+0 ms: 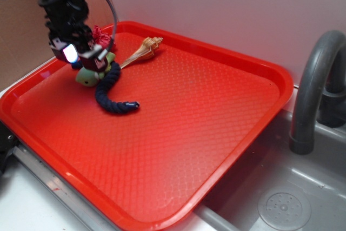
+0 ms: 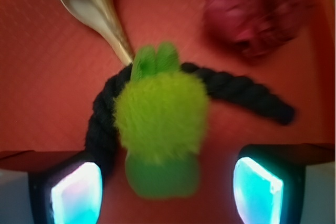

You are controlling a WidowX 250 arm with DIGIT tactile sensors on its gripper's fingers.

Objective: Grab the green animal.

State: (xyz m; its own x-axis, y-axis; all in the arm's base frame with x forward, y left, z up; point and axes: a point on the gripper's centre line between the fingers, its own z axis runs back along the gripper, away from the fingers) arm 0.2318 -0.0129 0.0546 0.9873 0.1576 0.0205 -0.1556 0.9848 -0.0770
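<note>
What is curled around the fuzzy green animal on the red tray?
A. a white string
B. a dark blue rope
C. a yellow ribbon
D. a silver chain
B. In the wrist view the dark blue rope bends behind the green animal, running down one side of it and out past the other.

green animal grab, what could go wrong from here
The navy rope curls around the green animal and passes close to one finger of the open hand, so closing could pinch rope along with the toy or drag it up. The toy looks soft and rounded, so a shallow grip may slip off. The shell tip touches its far end and could get nudged.
</note>
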